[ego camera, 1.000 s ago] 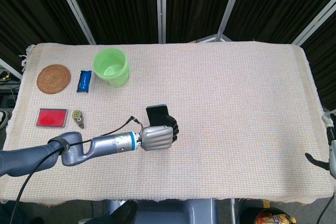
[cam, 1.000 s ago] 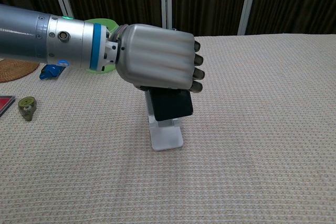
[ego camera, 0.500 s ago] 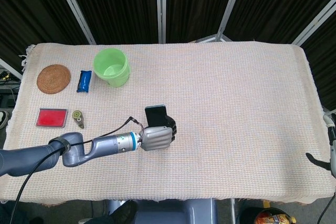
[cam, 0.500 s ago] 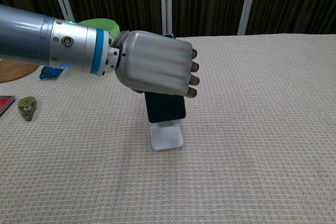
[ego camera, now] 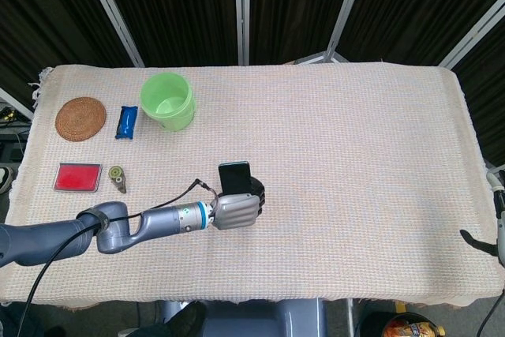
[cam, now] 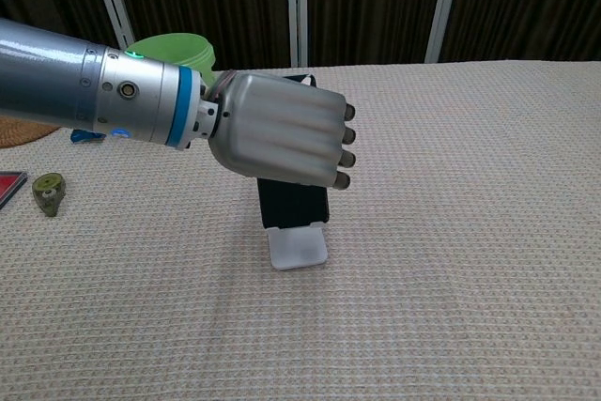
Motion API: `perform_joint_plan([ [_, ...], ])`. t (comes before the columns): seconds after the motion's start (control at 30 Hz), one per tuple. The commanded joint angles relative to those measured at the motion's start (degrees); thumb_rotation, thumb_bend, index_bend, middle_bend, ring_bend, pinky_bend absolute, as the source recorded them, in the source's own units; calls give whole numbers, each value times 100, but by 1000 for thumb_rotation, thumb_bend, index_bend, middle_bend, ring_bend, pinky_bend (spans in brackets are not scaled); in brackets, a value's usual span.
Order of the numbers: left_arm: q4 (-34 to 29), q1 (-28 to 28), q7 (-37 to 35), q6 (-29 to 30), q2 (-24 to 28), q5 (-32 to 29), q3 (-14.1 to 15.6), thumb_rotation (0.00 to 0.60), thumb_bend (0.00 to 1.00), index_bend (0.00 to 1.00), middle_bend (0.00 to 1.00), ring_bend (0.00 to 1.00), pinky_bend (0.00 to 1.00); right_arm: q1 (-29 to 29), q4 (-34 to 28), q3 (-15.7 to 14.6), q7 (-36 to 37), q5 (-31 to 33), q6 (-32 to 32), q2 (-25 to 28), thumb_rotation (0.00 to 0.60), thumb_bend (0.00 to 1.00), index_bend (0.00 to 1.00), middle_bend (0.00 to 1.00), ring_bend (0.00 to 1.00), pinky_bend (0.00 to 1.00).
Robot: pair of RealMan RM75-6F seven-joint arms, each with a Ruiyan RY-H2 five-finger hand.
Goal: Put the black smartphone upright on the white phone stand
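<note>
A beige woven cloth covers the whole table. Across its near left part reaches the robot's grey metal left arm, ending in the silver left hand, whose fingers are curled tightly around the black rectangular smartphone. In the chest view the back of the hand faces the camera, and the phone's lower part shows beneath the dark fingertips, while a corner of its top edge pokes out above the knuckles. The phone stands roughly upright, its bottom edge sitting in the small white plastic phone stand, which rests on the cloth directly under the hand; whether the phone is fully seated against the stand's back I cannot tell.

At the far right edge of the head view only a small light grey part of the right arm shows; its hand is open, with a dark finger visible.

On the far left of the cloth sit a light green plastic cup, a round woven brown coaster, a flat red rectangular case, a small blue packet and a little olive-coloured object.
</note>
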Motion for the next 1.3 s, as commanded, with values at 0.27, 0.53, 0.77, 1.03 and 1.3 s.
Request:
perform_joint_plan([
  [0.27, -115, 125, 422, -28, -5, -285, -77, 600, 0, 119, 10, 81, 202, -17, -26, 1, 28, -5, 15, 29, 600, 0, 0, 0, 0, 0],
  [0.53, -282, 188, 511, 99, 144, -342, -80, 600, 0, 37, 0, 0, 118, -21, -55, -12, 2, -26, 21, 39, 600, 0, 0, 0, 0, 0],
  [0.77, -945, 965, 329, 1308, 702, -938, -380, 600, 0, 32, 0, 0, 58, -36, -140, -55, -20, -144, 76, 60, 600, 0, 0, 0, 0, 0],
  [1.03, -1924, 2382, -75, 2736, 1266, -2738, -650, 600, 0, 4, 0, 0, 0, -40, -215, -79, -28, -269, 145, 75, 600, 0, 0, 0, 0, 0],
  [1.3, -2675, 3848, -1282, 4023, 1743, -3645, -292, 600, 0, 0, 0, 0, 0, -27, -264, -119, -144, -368, 174, 42, 600, 0, 0, 0, 0, 0],
])
